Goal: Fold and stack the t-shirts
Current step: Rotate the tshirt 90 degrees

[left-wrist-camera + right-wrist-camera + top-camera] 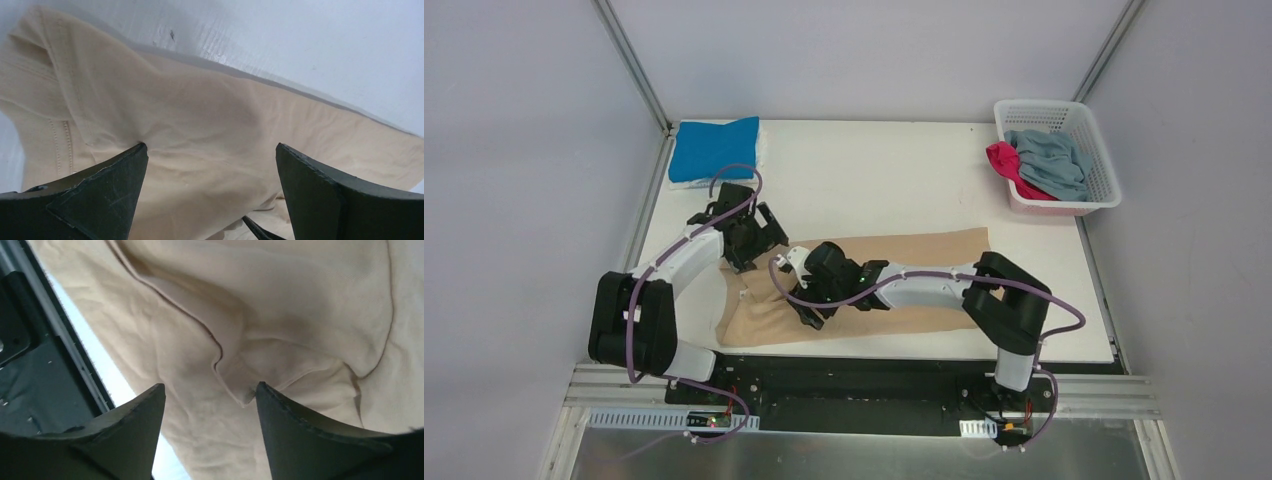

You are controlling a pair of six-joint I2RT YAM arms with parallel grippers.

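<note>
The tan t-shirt (924, 260) lies spread along the table's near edge. It fills the left wrist view (200, 120) and the right wrist view (280, 300). My left gripper (746, 250) is open above the shirt's far left edge, its fingertips (125, 165) just over the cloth. My right gripper (809, 312) is open over the shirt's near left part, beside a folded hem corner (242, 395). A folded bright blue t-shirt (714, 148) lies at the far left corner. The grey-blue t-shirt (1052, 162) and the magenta-pink t-shirt (1009, 165) are in the white basket (1104, 175).
The basket stands at the far right of the white table (874, 180). The black frame rail (30, 340) runs along the table's near edge, close to my right gripper. Grey walls enclose the table on three sides.
</note>
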